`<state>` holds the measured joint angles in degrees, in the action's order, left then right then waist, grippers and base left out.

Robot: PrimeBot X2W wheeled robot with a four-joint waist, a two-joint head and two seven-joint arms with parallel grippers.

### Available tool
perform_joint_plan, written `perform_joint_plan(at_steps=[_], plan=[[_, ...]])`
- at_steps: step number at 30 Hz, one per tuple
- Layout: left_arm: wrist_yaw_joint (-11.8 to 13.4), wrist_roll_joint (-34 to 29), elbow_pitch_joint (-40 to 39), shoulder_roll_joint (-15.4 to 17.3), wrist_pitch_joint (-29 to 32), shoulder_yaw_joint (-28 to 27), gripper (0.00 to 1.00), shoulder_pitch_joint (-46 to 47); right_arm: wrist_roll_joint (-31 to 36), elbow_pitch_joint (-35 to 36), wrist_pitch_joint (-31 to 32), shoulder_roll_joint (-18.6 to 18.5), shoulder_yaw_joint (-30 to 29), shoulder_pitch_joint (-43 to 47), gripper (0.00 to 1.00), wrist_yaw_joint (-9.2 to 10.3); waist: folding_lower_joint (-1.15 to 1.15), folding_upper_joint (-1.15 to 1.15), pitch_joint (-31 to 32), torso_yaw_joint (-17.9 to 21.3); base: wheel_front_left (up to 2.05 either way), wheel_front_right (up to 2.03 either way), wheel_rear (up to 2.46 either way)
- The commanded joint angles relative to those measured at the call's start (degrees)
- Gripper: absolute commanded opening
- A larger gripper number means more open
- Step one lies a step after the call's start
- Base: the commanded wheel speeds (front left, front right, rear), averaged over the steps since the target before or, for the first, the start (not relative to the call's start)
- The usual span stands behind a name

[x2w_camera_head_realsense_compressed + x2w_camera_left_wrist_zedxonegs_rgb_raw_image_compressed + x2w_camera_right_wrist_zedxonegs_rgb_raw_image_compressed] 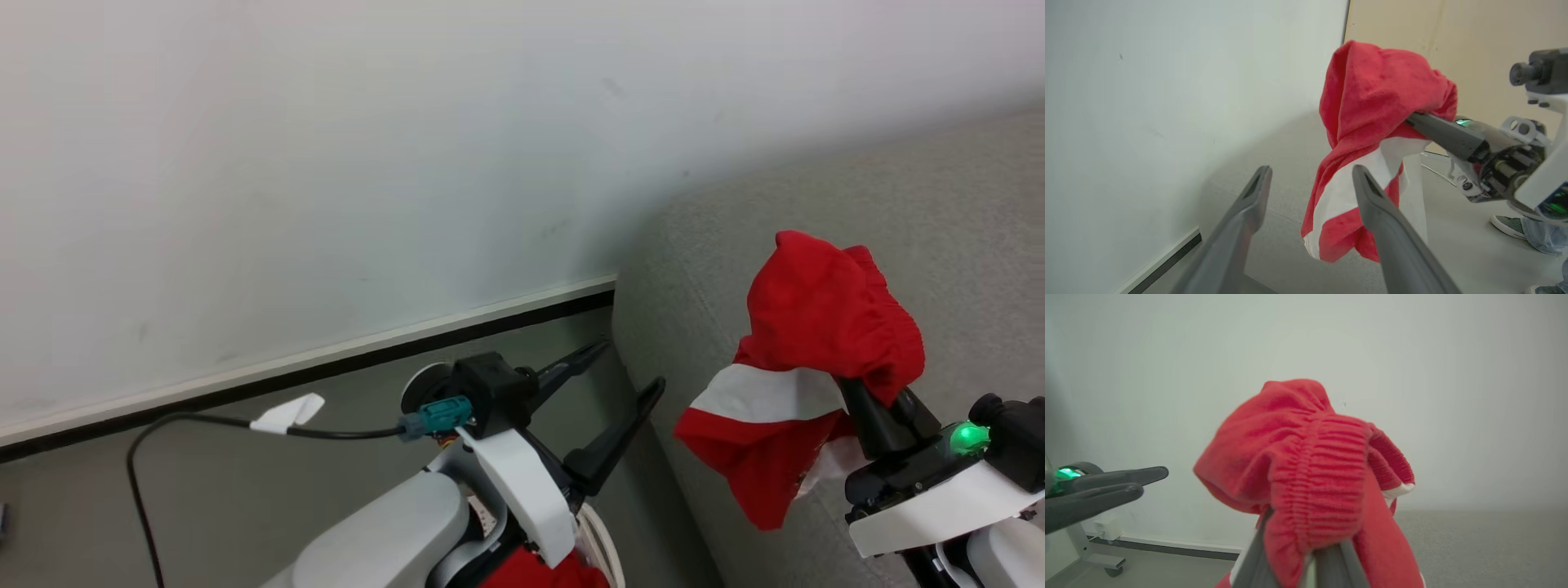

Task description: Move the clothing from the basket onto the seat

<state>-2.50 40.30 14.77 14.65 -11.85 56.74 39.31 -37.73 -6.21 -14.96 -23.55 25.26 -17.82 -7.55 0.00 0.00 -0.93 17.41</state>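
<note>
A piece of the clothing [824, 327], bright red with a white band, hangs bunched over the seat [947, 204], a light grey sofa. My right gripper [869, 400] is shut on it, fingertips buried in the folds. In the right wrist view the ribbed red waistband [1323, 469] drapes over my two fingers [1251, 561]. My left gripper [612, 388] stands open and empty to the left of the cloth, by the sofa's end. The left wrist view shows the same garment [1372, 102] beyond its spread fingers [1255, 196]. More red cloth [535, 572] shows under my left arm, beside a white curved edge; whether that is the basket I cannot tell.
A white wall [326, 163] with a dark baseboard [367, 355] runs behind the sofa's end. A black cable [196, 420] with a white tag trails over the grey floor. A person's shoe [1506, 225] and trouser leg stand beyond the sofa.
</note>
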Motion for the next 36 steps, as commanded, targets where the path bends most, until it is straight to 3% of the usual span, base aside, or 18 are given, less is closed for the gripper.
perform_joint_plan(at_steps=[1,9,16,26,32,36], plan=[[-0.02,-0.38,0.38,0.28,-0.37,0.19,1.00,-0.81,0.61,0.33,-0.18,-0.07,-0.54,0.68,0.00,0.12,0.00,0.00,-1.41,3.12,0.00,0.00,0.00],[0.09,0.22,1.82,-0.17,-0.99,0.43,1.00,-1.92,1.63,1.39,-0.18,0.61,-1.22,0.65,0.00,0.12,0.00,0.00,-2.23,8.25,0.00,0.00,0.00],[-0.19,0.41,0.95,0.02,-0.02,0.70,1.00,-0.57,3.23,0.47,-0.19,1.19,-2.37,-1.70,0.00,0.12,0.00,0.00,-5.45,8.95,0.00,0.00,0.00],[-0.88,-0.68,-4.14,2.54,3.54,0.74,1.00,3.80,8.86,-3.93,-0.19,2.71,-13.07,-11.26,0.00,0.12,0.00,0.00,-16.84,3.56,0.00,0.00,0.00],[-0.72,-1.33,-7.93,5.12,6.16,-0.11,1.00,7.37,12.26,-6.84,-0.18,-0.97,-19.56,-18.37,0.00,0.12,0.00,0.00,-24.55,-0.45,0.00,0.00,0.00],[-0.61,-1.80,-10.61,6.74,7.77,-0.67,1.00,9.27,10.61,-11.58,-0.18,-4.61,-24.02,-24.65,0.00,0.12,0.00,0.00,-30.06,-2.95,0.00,0.00,0.00]])
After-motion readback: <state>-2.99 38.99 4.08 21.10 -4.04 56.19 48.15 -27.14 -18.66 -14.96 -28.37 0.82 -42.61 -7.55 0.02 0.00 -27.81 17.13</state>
